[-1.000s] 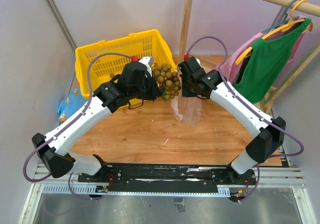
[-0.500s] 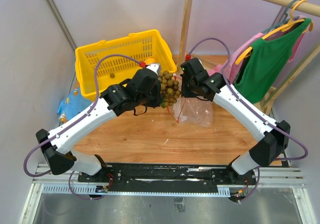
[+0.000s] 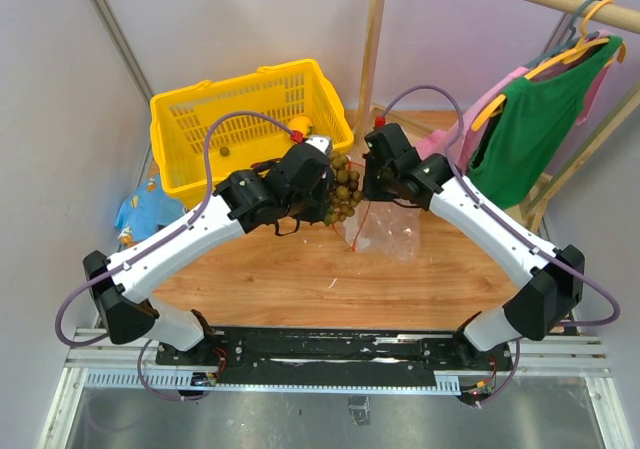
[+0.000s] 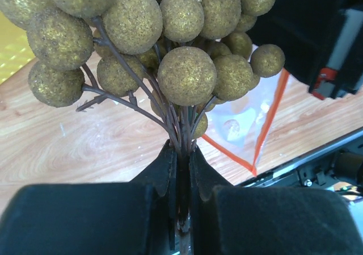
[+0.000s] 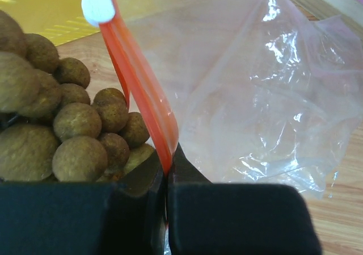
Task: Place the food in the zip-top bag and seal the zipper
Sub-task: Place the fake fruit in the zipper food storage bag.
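Observation:
A bunch of olive-brown grapes (image 3: 343, 182) hangs in the air by its stem, and my left gripper (image 4: 182, 150) is shut on that stem. In the top view the left gripper (image 3: 326, 195) sits just left of the bag's mouth. The clear zip-top bag (image 3: 392, 231) droops onto the wood, while my right gripper (image 5: 167, 164) is shut on its red-orange zipper (image 5: 142, 79). The zipper's white slider (image 5: 97, 6) is at the far end. In the right wrist view the grapes (image 5: 79, 136) press against the strip's left side. The right gripper (image 3: 368, 191) faces the left one closely.
A yellow basket (image 3: 200, 119) stands at the back left, with an orange fruit (image 3: 300, 125) and a small dark piece (image 3: 224, 151) inside. A blue packet (image 3: 135, 214) lies left of it. A wooden post (image 3: 373, 39) and hanging clothes (image 3: 525, 119) stand behind and right.
My left arm has carried the grapes slightly nearer, still beside the bag's mouth. The right gripper shifted slightly and the bag now spreads wider on the table.

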Motion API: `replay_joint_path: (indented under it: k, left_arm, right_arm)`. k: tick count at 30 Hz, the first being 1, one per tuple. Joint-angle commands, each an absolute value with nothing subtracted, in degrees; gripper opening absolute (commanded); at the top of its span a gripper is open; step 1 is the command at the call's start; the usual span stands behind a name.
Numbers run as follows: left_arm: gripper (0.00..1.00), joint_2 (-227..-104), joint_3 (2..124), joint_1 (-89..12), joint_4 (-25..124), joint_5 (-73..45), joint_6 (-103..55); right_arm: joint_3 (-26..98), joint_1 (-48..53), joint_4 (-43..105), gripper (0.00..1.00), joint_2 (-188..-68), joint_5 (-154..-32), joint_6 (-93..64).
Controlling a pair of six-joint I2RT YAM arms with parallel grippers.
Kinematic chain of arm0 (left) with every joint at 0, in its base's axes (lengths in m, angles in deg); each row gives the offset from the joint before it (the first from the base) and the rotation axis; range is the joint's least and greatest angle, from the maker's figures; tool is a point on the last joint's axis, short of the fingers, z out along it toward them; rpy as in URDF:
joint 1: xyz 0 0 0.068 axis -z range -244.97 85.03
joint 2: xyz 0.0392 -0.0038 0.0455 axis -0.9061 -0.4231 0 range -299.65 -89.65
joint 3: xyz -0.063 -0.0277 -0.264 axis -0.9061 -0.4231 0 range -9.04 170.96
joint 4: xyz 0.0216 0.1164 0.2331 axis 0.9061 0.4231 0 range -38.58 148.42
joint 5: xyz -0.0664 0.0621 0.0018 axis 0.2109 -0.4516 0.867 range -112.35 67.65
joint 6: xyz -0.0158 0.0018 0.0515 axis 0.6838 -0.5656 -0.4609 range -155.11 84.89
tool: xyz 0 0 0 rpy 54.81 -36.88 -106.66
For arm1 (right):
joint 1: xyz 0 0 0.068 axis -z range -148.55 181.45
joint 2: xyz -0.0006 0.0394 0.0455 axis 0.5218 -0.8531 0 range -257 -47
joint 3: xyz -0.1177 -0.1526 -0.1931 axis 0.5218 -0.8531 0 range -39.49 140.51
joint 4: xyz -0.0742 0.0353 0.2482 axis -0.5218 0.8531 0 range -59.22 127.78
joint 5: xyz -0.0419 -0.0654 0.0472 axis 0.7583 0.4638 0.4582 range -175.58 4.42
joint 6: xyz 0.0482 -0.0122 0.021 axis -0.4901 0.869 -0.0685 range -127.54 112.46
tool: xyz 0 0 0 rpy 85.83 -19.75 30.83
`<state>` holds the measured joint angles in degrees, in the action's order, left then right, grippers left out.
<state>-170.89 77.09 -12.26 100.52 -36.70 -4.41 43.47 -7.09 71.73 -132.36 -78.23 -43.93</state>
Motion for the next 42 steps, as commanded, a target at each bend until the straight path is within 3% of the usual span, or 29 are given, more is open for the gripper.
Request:
replay_joint_path:
  k: [1,25,42]
  left_arm:
    - [0.00,-171.9,79.5,-11.6,104.1,-41.0,-3.6]
    - [0.00,-169.9,77.3,-8.2,98.1,-35.3,-7.7]
    - [0.00,-172.5,76.0,-7.5,103.6,-29.7,-8.5]
  right_arm:
    - [41.9,-5.9,68.1,0.01,-129.8,-80.9,-45.7]
    - [37.3,-4.9,64.1,0.01,-129.9,-83.7,-49.7]
    - [33.7,-2.0,59.4,0.01,-127.8,-87.9,-50.1]
